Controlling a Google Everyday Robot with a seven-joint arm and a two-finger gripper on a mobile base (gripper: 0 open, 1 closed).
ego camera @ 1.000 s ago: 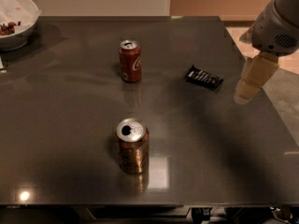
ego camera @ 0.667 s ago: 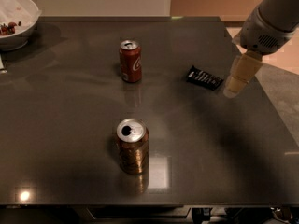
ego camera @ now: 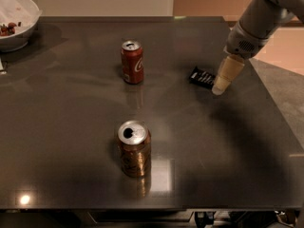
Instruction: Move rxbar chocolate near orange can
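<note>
Approaching: the end effector (ego camera: pixel 218 88), released or clenched I cannot tell, hangs beside the rxbar chocolate (ego camera: pixel 201 77), which next needs grasping and carrying to the orange can (ego camera: pixel 134 148).

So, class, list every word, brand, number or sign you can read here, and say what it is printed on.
Red can: white script logo, too blurred to read.
Rxbar: white lettering, too small to read.
Orange can: no legible text.
Gripper, by the rxbar's right end: no markings visible.
</note>
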